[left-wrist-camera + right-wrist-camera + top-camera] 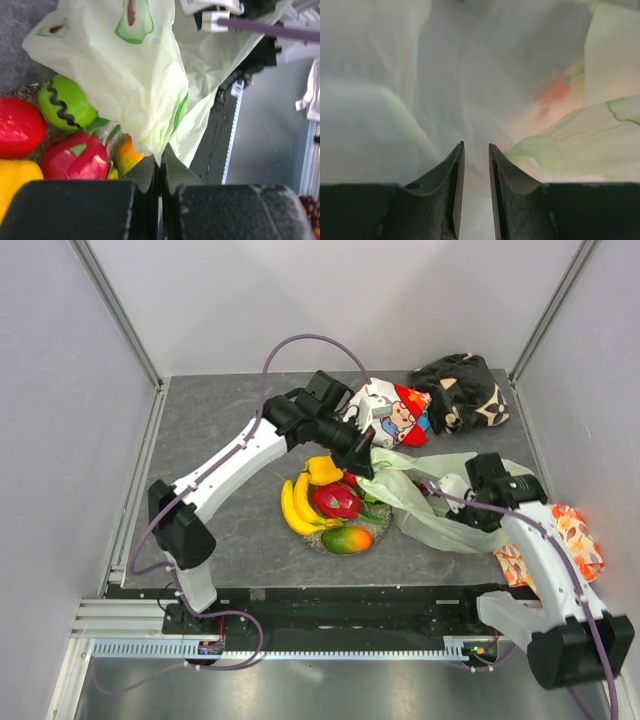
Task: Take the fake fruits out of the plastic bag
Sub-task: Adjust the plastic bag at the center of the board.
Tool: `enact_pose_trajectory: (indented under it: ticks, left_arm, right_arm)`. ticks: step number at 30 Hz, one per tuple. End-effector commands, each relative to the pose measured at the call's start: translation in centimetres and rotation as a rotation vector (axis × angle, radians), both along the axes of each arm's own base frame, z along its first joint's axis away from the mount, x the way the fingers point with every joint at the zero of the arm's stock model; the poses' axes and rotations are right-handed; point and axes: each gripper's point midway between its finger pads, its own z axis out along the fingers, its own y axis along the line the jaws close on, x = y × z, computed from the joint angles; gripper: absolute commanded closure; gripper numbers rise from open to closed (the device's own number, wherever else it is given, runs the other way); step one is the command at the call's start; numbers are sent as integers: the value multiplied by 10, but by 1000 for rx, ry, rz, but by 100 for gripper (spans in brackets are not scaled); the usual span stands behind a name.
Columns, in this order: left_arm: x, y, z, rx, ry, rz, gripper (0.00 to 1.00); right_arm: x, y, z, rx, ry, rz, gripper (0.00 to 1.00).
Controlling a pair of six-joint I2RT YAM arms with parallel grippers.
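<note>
From above, the whole layout is given. The plastic bag (418,526) is seen held up by one corner over the grey table (230,420), just right of the round dish (378,527). The left gripper (366,462) is placed at the bag's far-left corner, beside the dish, and the right gripper (452,502) is set on the bag's right part. The fake fruits are heaped on the dish, outside the bag: yellow bananas (294,506), pink dragon fruit (337,500), a mango (347,539) at the near rim and a yellow pepper (322,471) on the far side.

The left grip, unclear from overhead, is settled by the left wrist view. The dark fingers (147,172) are pressed fully together on a pinched fold of thin film, which rises as a creased, translucent sheet printed with green outlines. A small watermelon (67,102) and a red apple (17,127), lost in the top view, are shown just beyond that fold.

In the right wrist view, only pale, softly folded film is offered, with a pink-orange tint glowing through it. The fingers are held a narrow slit apart; whether film is caught between them cannot be told.
</note>
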Motion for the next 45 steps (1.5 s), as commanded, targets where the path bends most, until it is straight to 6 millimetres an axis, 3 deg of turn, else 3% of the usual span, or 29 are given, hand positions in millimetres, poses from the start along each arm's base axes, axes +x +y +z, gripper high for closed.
enact_pose_trajectory:
  ticks: [1,5,8,11,12,13,14,15,16,18,19,21,22,23,24,25,26,27,28,29,32,35,36,38,39,40,41,42,45]
  left_arm:
    - [-40,33,16,-9,-82,-147,98]
    - [-70,55,12,15,-43,-238,98]
    - [-66,57,7,48,-62,-240,98]
    - [-45,39,22,16,-109,-220,98]
    - [-33,28,12,26,-88,-214,98]
    - [-19,16,35,-17,-145,-206,98]
    - [-8,8,38,-22,-157,-196,98]
    - [8,-3,16,16,-102,-185,98]
    - [22,-14,50,-56,-185,-174,98]
    - [44,-24,64,-92,-214,-125,98]
    - [61,-34,83,-152,-285,-104,98]
    - [82,-39,98,-196,-339,-31,98]
    - [96,-46,119,-273,-425,-1,98]
    - [101,-47,127,-309,-445,16,98]
    - [107,-50,139,-356,-465,44,98]
    - [110,-52,145,-386,-486,55,98]
    - [114,-57,165,-446,-545,58,98]
    - [110,-57,197,-510,-593,57,98]
    - [109,-57,210,-537,-622,57,98]
    - [109,-55,231,-579,-680,68,98]
    - [99,-48,258,-631,-758,58,98]
    - [75,-41,254,-619,-722,-17,98]
    - [67,-38,230,-565,-640,-35,98]
    - [54,-35,194,-502,-519,-78,98]
    - [42,-29,157,-435,-416,-89,98]
    - [34,-26,133,-401,-350,-104,98]
    - [27,-22,113,-367,-310,-119,98]
    - [17,-18,69,-295,-217,-127,98]
    - [-5,-4,5,-142,-120,-143,98]
  right_arm:
    - [-35,-19,-2,-81,37,92,66]
    - [-40,-19,2,-68,-91,155,58]
    - [-31,-23,4,-93,-142,144,59]
    - [-1,-27,11,-135,-171,130,62]
    - [21,-26,17,-145,-231,119,64]
    - [40,-27,28,-158,-281,108,66]
    - [56,-30,27,-176,-266,111,70]
    - [80,-33,34,-202,-321,98,72]
    - [97,-44,45,-220,-355,58,74]
    - [134,-59,40,-233,-337,31,81]
    - [153,-92,62,-246,-389,-81,82]
    - [186,-125,52,-234,-358,-181,80]
    - [205,-156,80,-247,-425,-269,80]
    - [220,-173,60,-241,-366,-307,82]
    - [226,-185,63,-239,-358,-336,83]
    - [241,-209,95,-243,-450,-408,84]
    - [252,-218,99,-227,-471,-435,85]
    - [256,-223,115,-209,-515,-458,84]
    - [266,-228,155,-199,-620,-482,84]
    - [269,-221,174,-163,-675,-472,84]
    - [259,-193,229,-67,-806,-434,82]
    - [222,-158,226,16,-793,-377,82]
    - [210,-151,215,24,-768,-372,82]
    - [166,-132,162,36,-643,-355,83]
    - [139,-124,108,43,-503,-364,83]
    - [118,-117,97,26,-479,-348,84]
    - [99,-114,73,20,-391,-349,86]
    - [72,-114,33,-3,-259,-376,86]
    - [25,-107,-31,-6,-34,-369,82]
